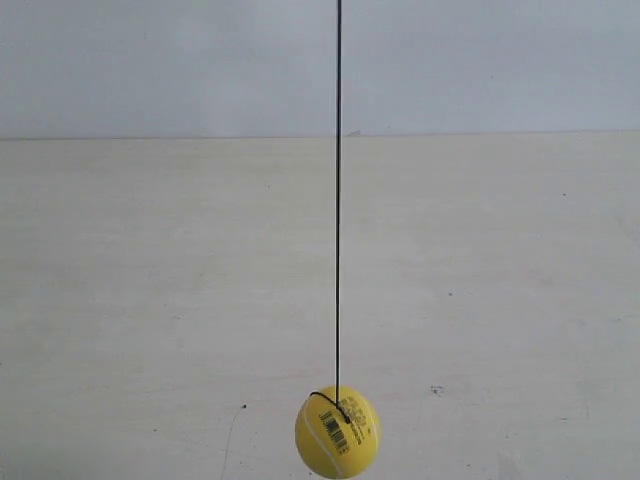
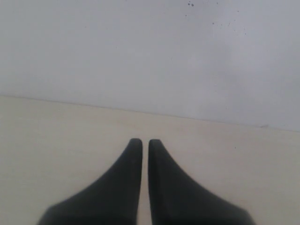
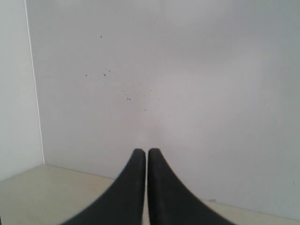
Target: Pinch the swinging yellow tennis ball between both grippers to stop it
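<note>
yellow tennis ball (image 1: pixel 337 432) hangs low over the table (image 1: pixel 150 300) on a black string (image 1: pixel 338 200), free to swing. left gripper (image 2: pixel 141 142) and right gripper (image 3: pixel 143 152) are both squeezed closed on nothing, and neither sees the ball.

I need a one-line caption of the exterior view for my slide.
A yellow tennis ball hangs on a thin black string in front of a pale table.

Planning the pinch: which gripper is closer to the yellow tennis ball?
Cannot tell. The yellow tennis ball hangs alone in the exterior view; wrist views of the left gripper and right gripper show none of it.
</note>
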You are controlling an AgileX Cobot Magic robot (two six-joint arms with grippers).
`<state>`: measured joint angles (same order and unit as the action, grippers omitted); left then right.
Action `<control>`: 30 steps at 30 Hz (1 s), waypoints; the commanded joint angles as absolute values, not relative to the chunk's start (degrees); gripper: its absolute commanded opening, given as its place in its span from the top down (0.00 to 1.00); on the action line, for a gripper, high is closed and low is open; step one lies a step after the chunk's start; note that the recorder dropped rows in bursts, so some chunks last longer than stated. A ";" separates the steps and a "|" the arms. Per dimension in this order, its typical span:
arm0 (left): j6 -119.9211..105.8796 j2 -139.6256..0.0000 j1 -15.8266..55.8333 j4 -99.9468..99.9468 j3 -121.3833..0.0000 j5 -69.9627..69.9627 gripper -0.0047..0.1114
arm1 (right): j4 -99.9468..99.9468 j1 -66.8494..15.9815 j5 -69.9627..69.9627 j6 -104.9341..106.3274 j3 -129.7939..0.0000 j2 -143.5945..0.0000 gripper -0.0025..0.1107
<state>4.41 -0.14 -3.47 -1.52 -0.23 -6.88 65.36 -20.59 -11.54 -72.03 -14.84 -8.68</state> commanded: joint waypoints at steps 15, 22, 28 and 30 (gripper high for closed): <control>4.22 0.00 -3.78 -1.47 0.00 -6.44 0.92 | 65.00 -20.54 -11.47 -71.92 -14.71 -8.45 0.98; 4.22 0.00 -3.78 -1.47 0.00 -6.44 0.92 | 65.00 -20.54 -11.47 -71.92 -14.71 -8.45 0.98; 4.22 0.00 -3.78 -1.47 0.00 -6.44 0.92 | 33.75 -20.54 -8.56 -48.74 -12.42 -8.45 0.98; 4.22 0.00 -3.78 -1.47 0.00 -6.44 0.92 | 28.61 -20.54 -10.27 -42.30 -9.95 -7.69 0.98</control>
